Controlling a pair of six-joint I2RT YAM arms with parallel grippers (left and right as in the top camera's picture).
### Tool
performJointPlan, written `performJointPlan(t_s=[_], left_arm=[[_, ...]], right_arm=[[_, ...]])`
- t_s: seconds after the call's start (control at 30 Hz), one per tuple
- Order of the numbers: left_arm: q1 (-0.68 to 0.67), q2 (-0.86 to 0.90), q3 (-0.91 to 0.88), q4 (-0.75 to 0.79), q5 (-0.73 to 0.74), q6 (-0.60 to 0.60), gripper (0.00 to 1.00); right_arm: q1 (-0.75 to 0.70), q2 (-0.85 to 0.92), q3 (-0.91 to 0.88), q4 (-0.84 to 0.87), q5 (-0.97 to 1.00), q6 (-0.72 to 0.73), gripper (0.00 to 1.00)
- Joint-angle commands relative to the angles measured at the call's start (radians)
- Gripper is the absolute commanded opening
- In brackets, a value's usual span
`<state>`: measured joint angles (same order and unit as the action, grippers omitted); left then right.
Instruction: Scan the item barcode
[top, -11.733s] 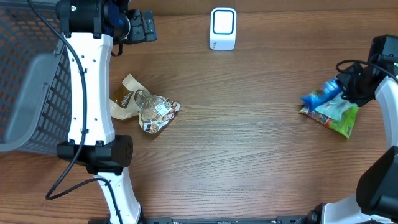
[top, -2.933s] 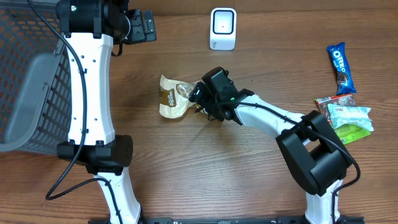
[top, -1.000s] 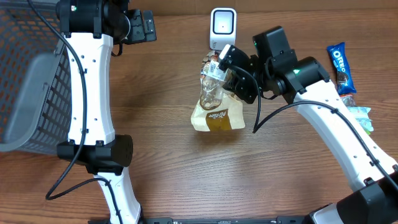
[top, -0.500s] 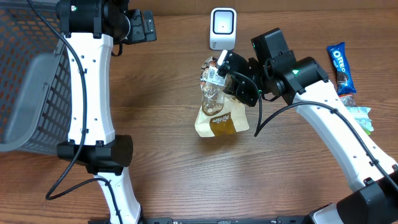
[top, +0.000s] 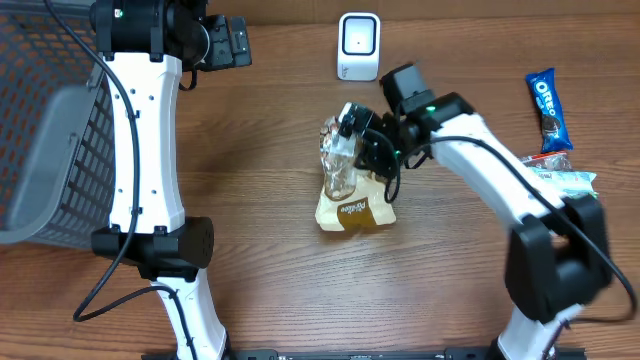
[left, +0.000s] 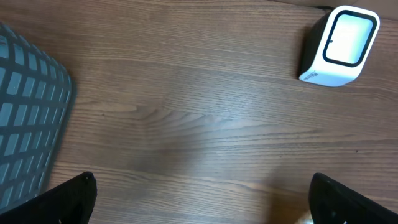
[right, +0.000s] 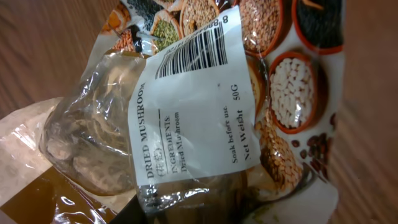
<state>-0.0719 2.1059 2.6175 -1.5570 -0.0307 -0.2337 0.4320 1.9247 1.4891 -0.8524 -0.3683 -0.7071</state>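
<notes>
Wood-grain table all round. The dried mushroom pouch is mid-frame now, a touch lower and further from the white scanner at top centre than half a second ago. The right arm's elbow has also swung in from the lower right. Right gripper is clamped on the pouch's upper part, white barcode label facing its wrist cam, shrivelled mushrooms visible through the clear window. Left gripper hangs top left, fingers wide apart. Grey mesh basket runs along the left edge.
</notes>
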Motion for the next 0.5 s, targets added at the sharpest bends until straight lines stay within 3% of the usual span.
performJointPlan(t_s=[0.0,0.47], left_arm=[[0.000,0.000,0.011,-0.002,-0.002,0.001,1.00],[0.000,0.000,0.011,-0.002,-0.002,0.001,1.00]], right_arm=[[-0.001,0.039,0.000,0.035,-0.018,0.000,0.04],[-0.002,0.079,0.006,0.066,-0.018,0.053,0.46]])
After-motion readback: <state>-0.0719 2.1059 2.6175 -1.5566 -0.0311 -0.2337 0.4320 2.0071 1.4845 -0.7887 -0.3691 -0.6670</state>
